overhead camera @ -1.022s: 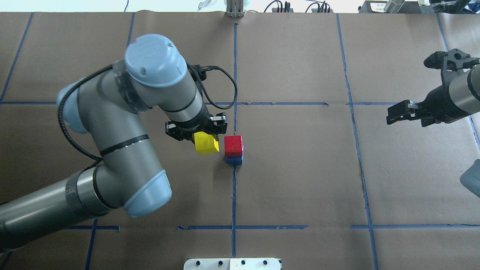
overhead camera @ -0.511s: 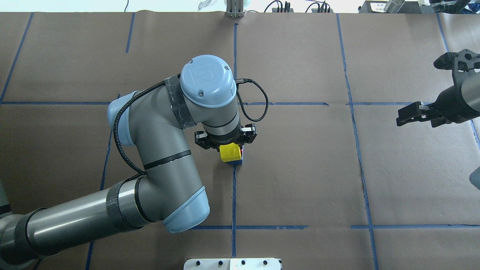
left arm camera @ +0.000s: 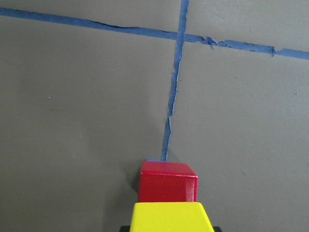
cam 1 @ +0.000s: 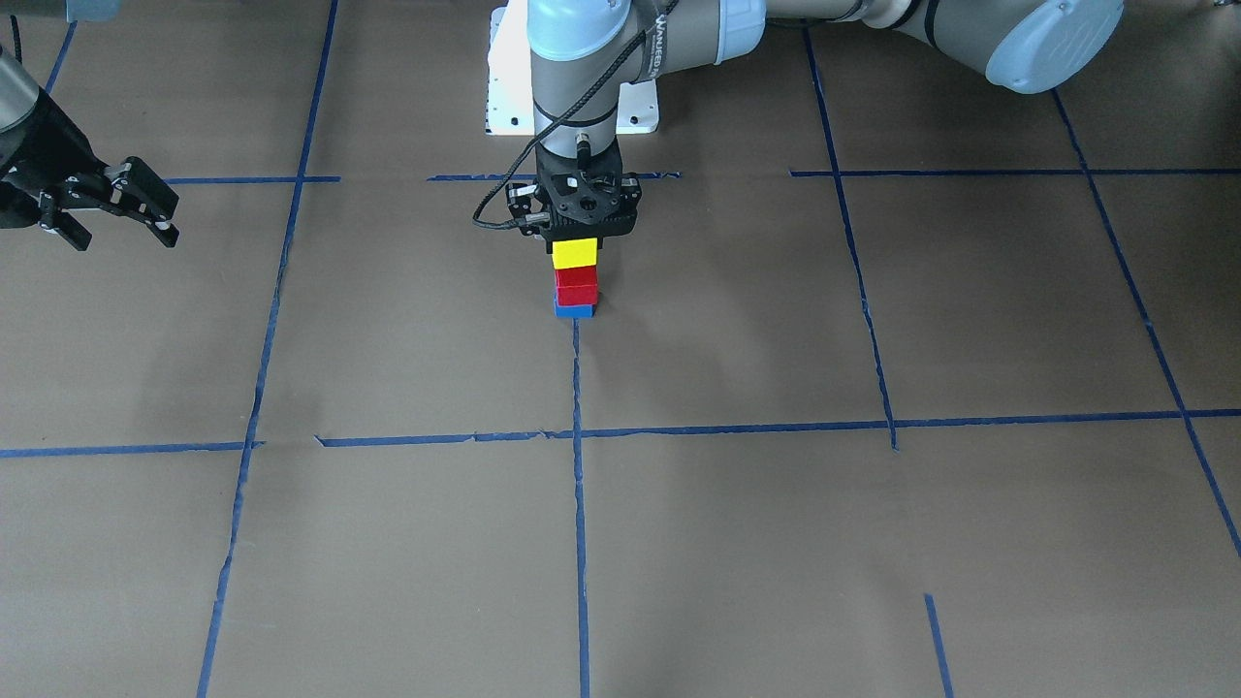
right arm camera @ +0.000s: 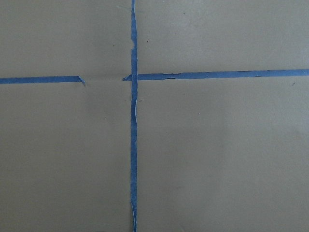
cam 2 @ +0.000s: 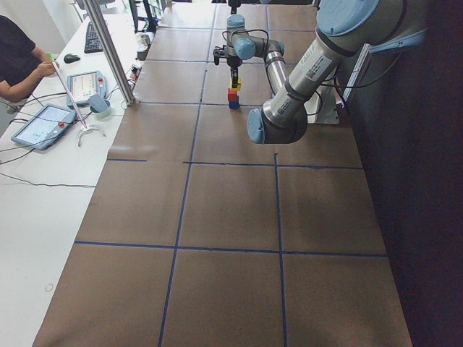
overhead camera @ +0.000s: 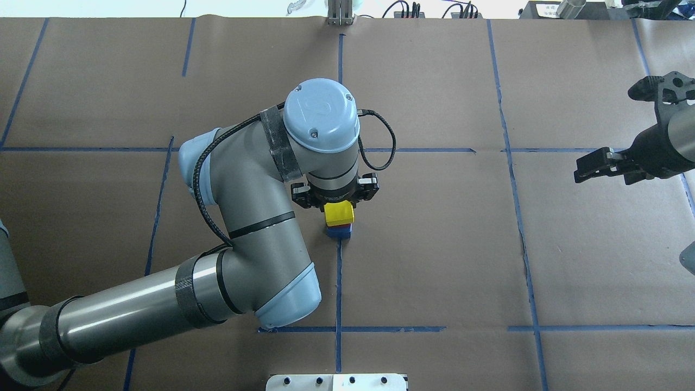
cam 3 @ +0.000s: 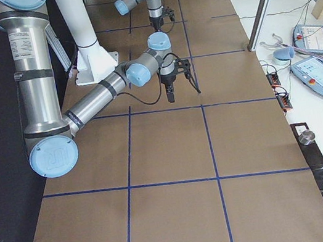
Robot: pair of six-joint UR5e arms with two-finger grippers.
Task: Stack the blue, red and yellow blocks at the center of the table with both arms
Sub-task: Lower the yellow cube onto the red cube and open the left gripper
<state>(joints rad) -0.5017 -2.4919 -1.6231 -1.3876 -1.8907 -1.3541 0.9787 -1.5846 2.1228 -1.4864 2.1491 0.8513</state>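
Left gripper [overhead camera: 339, 210] clamps the yellow cube block [overhead camera: 339, 214] over the red cube block [cam 1: 576, 281] atop the blue cube block [cam 1: 574, 310] — off-centre release could topple them

We see the table [overhead camera: 434, 244] papered in brown, ruled into squares by blue tape lines [overhead camera: 338, 282]; directly on it sits the blue block [overhead camera: 339, 233], astride one line; a white base plate [overhead camera: 336, 382] lies at its edge.

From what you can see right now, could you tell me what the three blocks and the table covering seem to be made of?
Yellow block, red block and blue block: likely painted wood, perhaps plastic; flat opaque colour, slightly rounded edges. Table covering: apparently brown paper; matt, faintly creased, marked with torn-edged blue tape.
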